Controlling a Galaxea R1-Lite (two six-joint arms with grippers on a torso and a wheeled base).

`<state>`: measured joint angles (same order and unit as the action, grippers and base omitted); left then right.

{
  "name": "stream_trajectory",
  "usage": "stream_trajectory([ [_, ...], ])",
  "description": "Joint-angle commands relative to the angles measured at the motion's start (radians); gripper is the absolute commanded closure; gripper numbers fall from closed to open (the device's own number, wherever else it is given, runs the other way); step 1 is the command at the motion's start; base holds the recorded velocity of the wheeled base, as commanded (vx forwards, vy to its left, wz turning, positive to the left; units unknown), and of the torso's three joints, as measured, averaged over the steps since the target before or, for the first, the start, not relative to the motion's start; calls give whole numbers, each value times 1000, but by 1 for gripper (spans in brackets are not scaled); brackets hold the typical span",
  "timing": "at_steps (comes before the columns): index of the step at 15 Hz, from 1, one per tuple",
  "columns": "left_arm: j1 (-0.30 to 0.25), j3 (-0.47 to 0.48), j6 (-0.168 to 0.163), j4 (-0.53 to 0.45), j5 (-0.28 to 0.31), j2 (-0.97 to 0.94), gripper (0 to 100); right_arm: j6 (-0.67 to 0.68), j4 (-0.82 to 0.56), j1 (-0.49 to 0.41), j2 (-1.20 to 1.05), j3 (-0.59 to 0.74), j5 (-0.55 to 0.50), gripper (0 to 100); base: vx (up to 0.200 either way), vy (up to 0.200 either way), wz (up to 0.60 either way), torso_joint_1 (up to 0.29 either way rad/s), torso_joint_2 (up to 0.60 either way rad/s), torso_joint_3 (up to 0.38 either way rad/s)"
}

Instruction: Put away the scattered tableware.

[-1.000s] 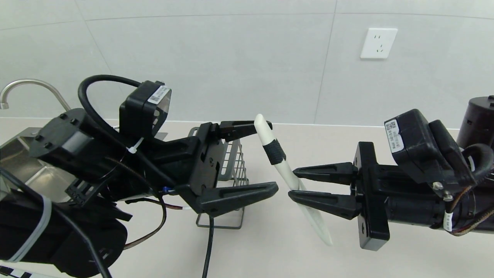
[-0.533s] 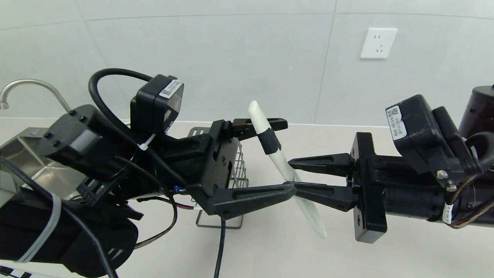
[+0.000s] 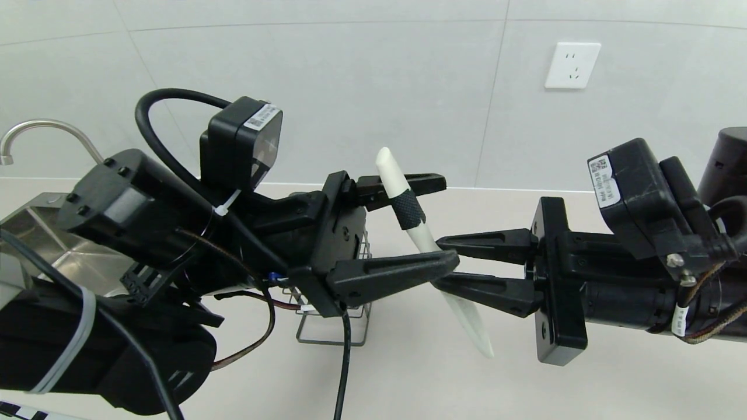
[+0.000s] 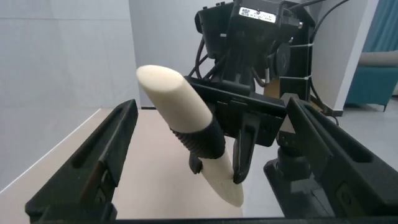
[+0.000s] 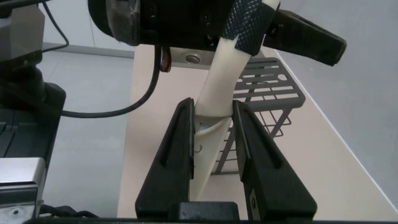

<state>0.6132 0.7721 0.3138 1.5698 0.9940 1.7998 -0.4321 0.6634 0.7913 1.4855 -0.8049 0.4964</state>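
A long white utensil [image 3: 392, 175] with a black textured band hangs tilted in mid-air above the counter, thick end up. My right gripper [image 3: 442, 263] is shut on its lower, flatter part. In the right wrist view the gripper [image 5: 214, 134] pinches the utensil [image 5: 217, 87] between both fingers. My left gripper [image 3: 446, 221] is open. One finger sits behind the utensil's top and the other in front near its middle, and contact cannot be judged. In the left wrist view the utensil's thick end [image 4: 180, 106] stands between the spread fingers of the left gripper [image 4: 211, 162].
A wire rack [image 3: 327, 329] stands on the beige counter behind and below the left gripper, also seen as the grey rack [image 5: 267, 87]. A steel sink [image 3: 58, 256] with a faucet [image 3: 41, 125] is at the far left. A wall socket [image 3: 572, 64] is on the tiled wall.
My left arm moved right and slightly up, so its open fingers now straddle the utensil. The right gripper shifted the utensil a little left and up.
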Motion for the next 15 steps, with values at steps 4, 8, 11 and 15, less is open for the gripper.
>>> stream_trajectory([
  [4, 17, -1, -2, 1, 0, -10, 100, -2, 4, -1, -14, 0, -12, 100, 0, 0, 0, 0, 0, 0],
  [8, 23, -10, -2, 1, -12, -20, 100, 0, 4, -1, -14, 44, -53, 0, 0, 0, 0, 0, 0, 0],
  [11, 13, -54, 1, 1, -68, -39, 100, 42, 4, -23, -85, 159, -94, 0, 0, 0, 0, 0, 0, 0],
  [15, -43, -116, -9, 1, -69, -46, 100, 207, 5, -138, -234, 312, -203, 100, 0, 0, 0, 0, 0, 0],
])
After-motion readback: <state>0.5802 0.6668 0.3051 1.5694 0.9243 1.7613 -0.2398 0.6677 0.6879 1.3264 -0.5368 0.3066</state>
